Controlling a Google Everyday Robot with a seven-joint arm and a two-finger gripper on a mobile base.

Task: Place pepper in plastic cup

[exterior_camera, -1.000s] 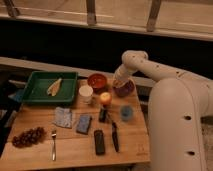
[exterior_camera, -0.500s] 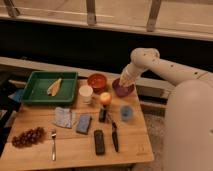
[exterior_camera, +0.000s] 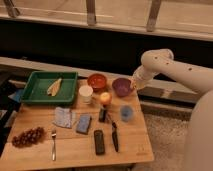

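Wooden table (exterior_camera: pixel 70 150) under a dark window wall. Over the last second I have swung the gripper (exterior_camera: pixel 133 83) rightward to the purple bowl's (exterior_camera: pixel 121 86) right rim, jaws closed tight. I cannot make out the pepper. The plastic cup (exterior_camera: pixel 126 113) waits at lower centre-right, so delivery is probably not yet begun.

Matt wooden table (exterior_camera: pixel 131 146), smooth plastic cup (exterior_camera: pixel 126 113), green plastic tray (exterior_camera: pixel 68 93); smooth white claw (exterior_camera: pixel 133 85) beside purple bowl (exterior_camera: pixel 121 86).

Light-blue plastic cup (exterior_camera: pixel 126 113), purple bowl (exterior_camera: pixel 121 86) beside white tool (exterior_camera: pixel 133 86), green tray (exterior_camera: pixel 30 95), red bowl (exterior_camera: pixel 97 81).
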